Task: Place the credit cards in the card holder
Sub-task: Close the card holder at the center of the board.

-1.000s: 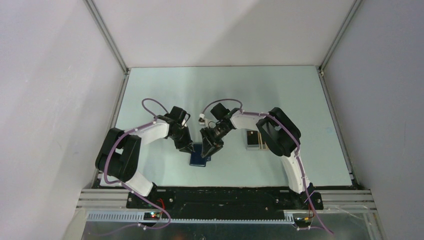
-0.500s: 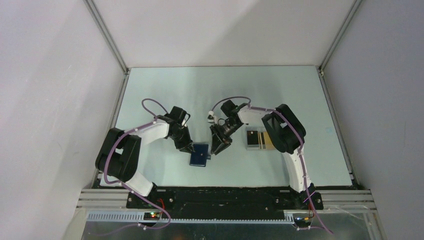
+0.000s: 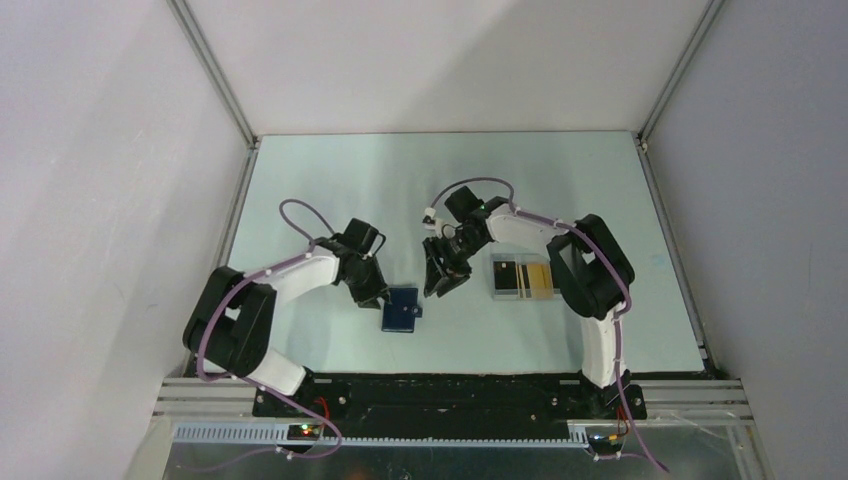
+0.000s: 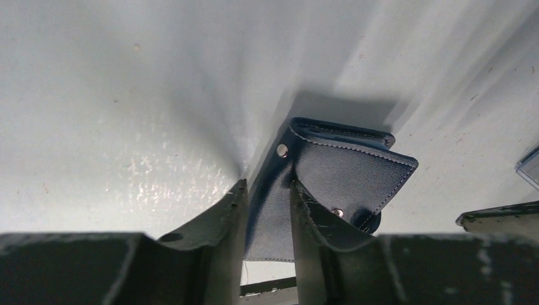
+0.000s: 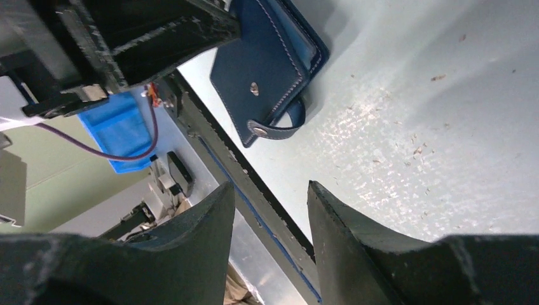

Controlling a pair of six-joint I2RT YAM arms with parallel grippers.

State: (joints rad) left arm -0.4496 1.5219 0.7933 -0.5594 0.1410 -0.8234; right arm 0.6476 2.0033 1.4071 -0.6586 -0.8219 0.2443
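The navy card holder [image 3: 401, 309] lies on the table near the front, between the two arms. My left gripper [image 3: 375, 296] is at its left edge. In the left wrist view the card holder [image 4: 343, 171] lies partly unfolded with its snap showing. Its cover fills the gap between my left gripper's [image 4: 266, 190] parted fingers, and I see no pinch on it. My right gripper [image 3: 438, 287] hovers just right of the card holder [image 5: 267, 63], open and empty [image 5: 271, 190]. The orange credit cards [image 3: 538, 278] rest in a clear case to the right.
The clear case [image 3: 507, 276] with its dark base lies right of my right gripper, under the right arm's elbow. The black front rail of the table [image 5: 254, 210] runs close below the card holder. White walls close in the table on three sides.
My right gripper has pulled back a little to the right, off the card holder, and more of the clear case with the cards now shows. The left fingers have parted a little.
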